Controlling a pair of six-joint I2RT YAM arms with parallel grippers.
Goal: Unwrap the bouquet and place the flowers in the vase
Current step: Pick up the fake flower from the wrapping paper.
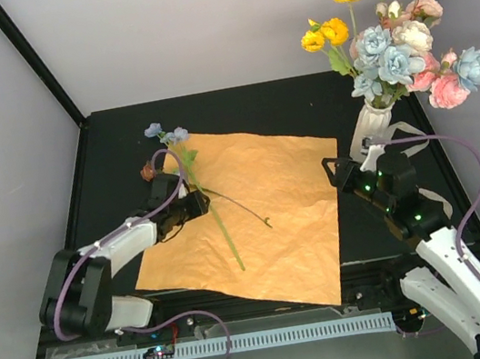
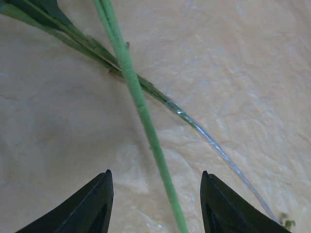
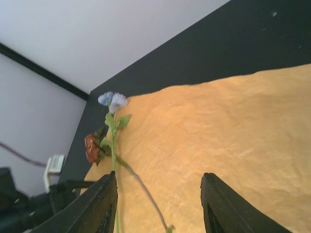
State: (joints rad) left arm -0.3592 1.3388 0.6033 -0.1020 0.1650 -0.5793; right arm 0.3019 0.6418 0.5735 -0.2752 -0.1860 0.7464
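Note:
The bouquet's orange paper [image 1: 276,229] lies spread flat on the black table. Two flowers rest on it: a pale blue bloom [image 1: 166,135] on a thick green stem [image 2: 141,104], and a reddish bloom [image 1: 147,170] on a thin stem [image 2: 204,133] crossing under it. My left gripper [image 2: 156,172] hovers low over the paper, open, with the green stem running between its fingers and a gap on both sides. The white ribbed vase [image 1: 372,128] at the back right holds several flowers [image 1: 394,52]. My right gripper [image 1: 336,173] hangs open and empty beside the vase, facing the paper [image 3: 233,126].
A cream ribbon [image 1: 413,126] lies on the table by the vase, behind the right arm. Black frame posts [image 1: 31,62] rise at the back corners. The paper's left edge lies well in from the table's left rim [image 1: 76,193].

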